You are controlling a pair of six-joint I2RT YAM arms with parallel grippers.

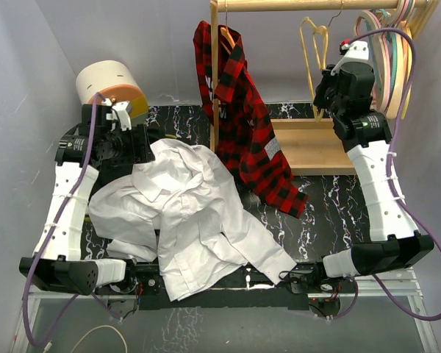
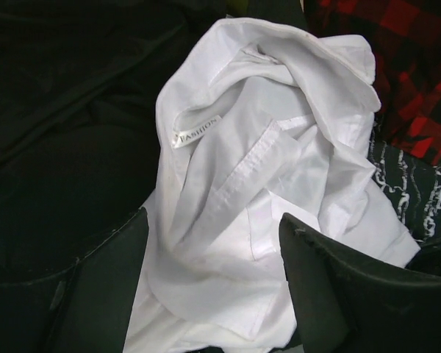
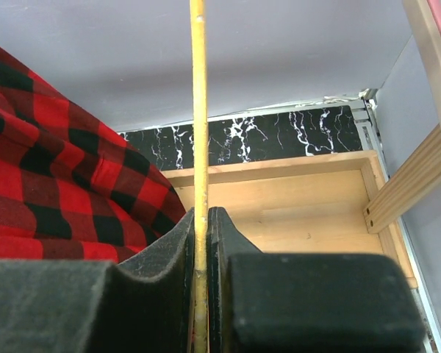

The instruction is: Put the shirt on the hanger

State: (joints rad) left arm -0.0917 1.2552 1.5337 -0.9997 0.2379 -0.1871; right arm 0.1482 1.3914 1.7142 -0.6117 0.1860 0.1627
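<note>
Progress check: early days, basically nothing is on the hanger (image 3: 198, 110) yet.

The right end effector (image 3: 203, 220) is clenched on the hanger's thin yellow bar, jaws pinched flat against it from both sides. The hanger hangs to the right of the plaid shirt (image 1: 239, 110), up by the same rail (image 1: 316, 5). I can't tell from the top view whether its hook is actually seated on the rail. So I'd count "get hold of the hanger" as done.

The shirt (image 1: 184, 213) is a crumpled heap on the tabletop (image 1: 331, 198), down and to the left of the plaid shirt, with its near edge about meeting the plaid hem. No part of it is anywhere near the hanger.

The left end effector (image 2: 213, 217) is released, jaws wide apart, sitting at the top of the heap on the side away from the plaid shirt. The wrist view shows the collar and neck label (it reads FASHION) just past the jaw tips, with white cloth between the jaws but nothing gripped.

What's left, as I read it:
- close on the collar or a shoulder
- lift the shirt clear of the tabletop
- bring hanger and neck opening together
- feed both hanger arms into the shoulders

That's most of the job, and thin floppy cloth won't make it easy.
</note>
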